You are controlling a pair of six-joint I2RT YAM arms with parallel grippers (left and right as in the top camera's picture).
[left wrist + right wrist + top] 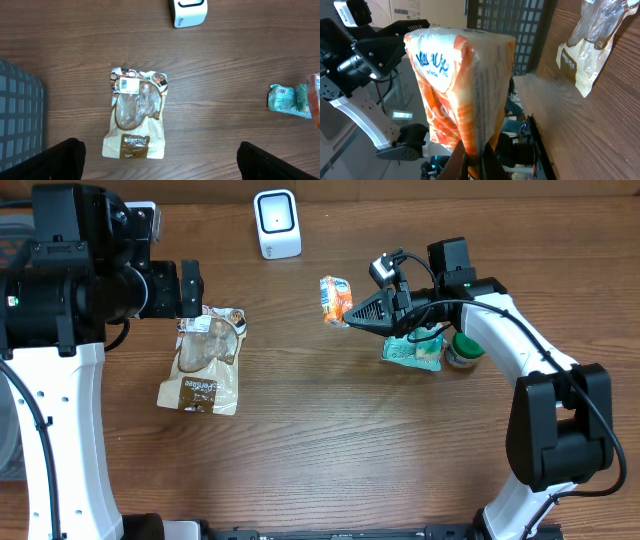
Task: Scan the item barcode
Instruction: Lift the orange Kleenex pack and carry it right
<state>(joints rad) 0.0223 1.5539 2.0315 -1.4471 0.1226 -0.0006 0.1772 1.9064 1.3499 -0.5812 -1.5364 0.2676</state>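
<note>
An orange and white snack packet (336, 300) hangs above the table, pinched at its right end by my right gripper (352, 317), which is shut on it. In the right wrist view the packet (462, 85) fills the middle, its lower edge clamped between the fingers (475, 162). The white barcode scanner (277, 223) stands at the back centre, to the packet's upper left; its base shows in the left wrist view (189, 12). My left gripper (189, 288) hovers open over the top of a brown and clear bag (205, 363), holding nothing. Its fingers (60, 160) sit wide apart above the bag (135, 115).
A teal packet (412, 352) and a small jar (463, 352) lie under my right arm. The teal packet (285, 98) shows its barcode in the left wrist view. A grey basket (20, 115) stands at the table's left edge.
</note>
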